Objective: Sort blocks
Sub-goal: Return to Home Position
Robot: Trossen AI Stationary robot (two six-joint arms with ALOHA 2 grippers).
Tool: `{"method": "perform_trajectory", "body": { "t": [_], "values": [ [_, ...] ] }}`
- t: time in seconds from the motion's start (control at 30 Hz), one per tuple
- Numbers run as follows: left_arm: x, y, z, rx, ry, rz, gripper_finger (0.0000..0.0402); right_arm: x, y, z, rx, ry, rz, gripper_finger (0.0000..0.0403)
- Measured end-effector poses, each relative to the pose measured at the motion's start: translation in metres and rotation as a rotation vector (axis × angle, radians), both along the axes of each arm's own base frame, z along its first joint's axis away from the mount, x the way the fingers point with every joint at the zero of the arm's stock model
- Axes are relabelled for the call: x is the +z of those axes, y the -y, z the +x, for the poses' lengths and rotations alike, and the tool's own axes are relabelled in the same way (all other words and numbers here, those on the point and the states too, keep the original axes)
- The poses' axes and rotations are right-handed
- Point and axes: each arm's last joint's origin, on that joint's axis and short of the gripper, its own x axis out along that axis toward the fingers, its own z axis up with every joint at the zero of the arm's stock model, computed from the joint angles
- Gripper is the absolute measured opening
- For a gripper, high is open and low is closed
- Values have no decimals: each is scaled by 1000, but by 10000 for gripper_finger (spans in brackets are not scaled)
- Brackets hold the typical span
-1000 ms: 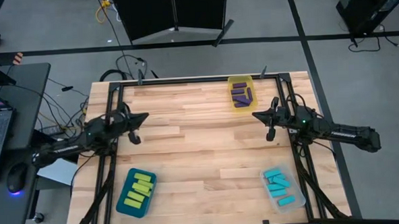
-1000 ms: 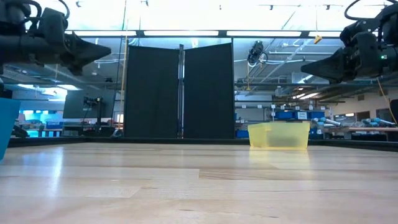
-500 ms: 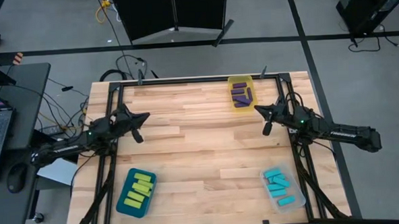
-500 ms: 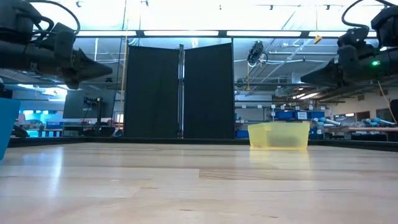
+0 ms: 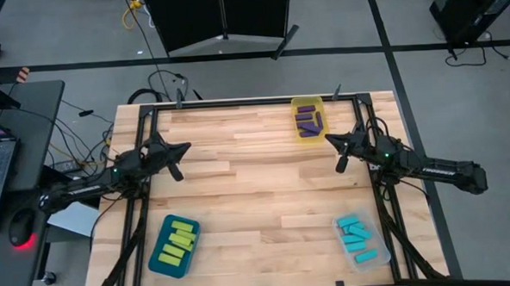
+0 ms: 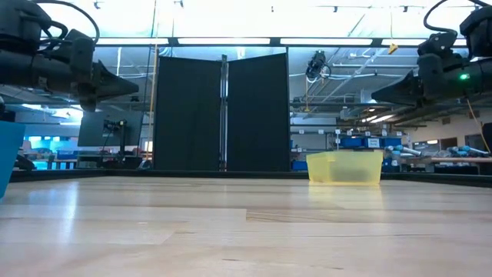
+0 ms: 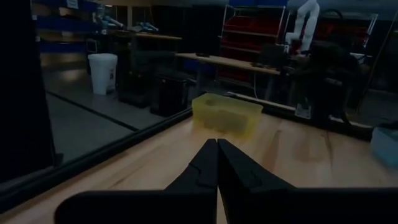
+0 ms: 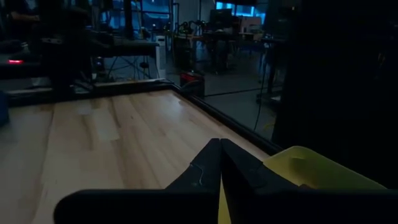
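Above the bench's (image 5: 257, 195) side edges hover the left pincer (image 5: 186, 148) and right pincer (image 5: 327, 140), each pressed together. The teal bin (image 5: 156, 261) holds green blocks (image 5: 180, 238), the clear bin (image 5: 381, 256) cyan blocks (image 5: 355, 231), and the yellow bin (image 5: 294, 115), near the right pincer, purple blocks (image 5: 307, 120).
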Motion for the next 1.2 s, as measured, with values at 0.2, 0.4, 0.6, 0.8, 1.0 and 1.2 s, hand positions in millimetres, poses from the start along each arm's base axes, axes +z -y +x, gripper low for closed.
{"method": "perform_trajectory", "body": {
  "t": [0.2,0.4,0.6,0.8,1.0,1.2],
  "values": [
    [3,0,0,0,29,2,10,0,0,0,-6,1,2,21],
    [3,0,0,-1,33,4,10,0,0,0,-6,1,2,24],
    [3,0,0,-2,37,5,10,0,0,0,-7,1,1,23],
    [3,0,0,-3,37,5,10,0,0,0,-9,1,1,27],
    [3,0,0,-3,37,6,10,0,0,0,-9,1,1,27],
    [3,0,0,-3,37,6,10,0,0,0,-9,0,1,28]
  ]
}}
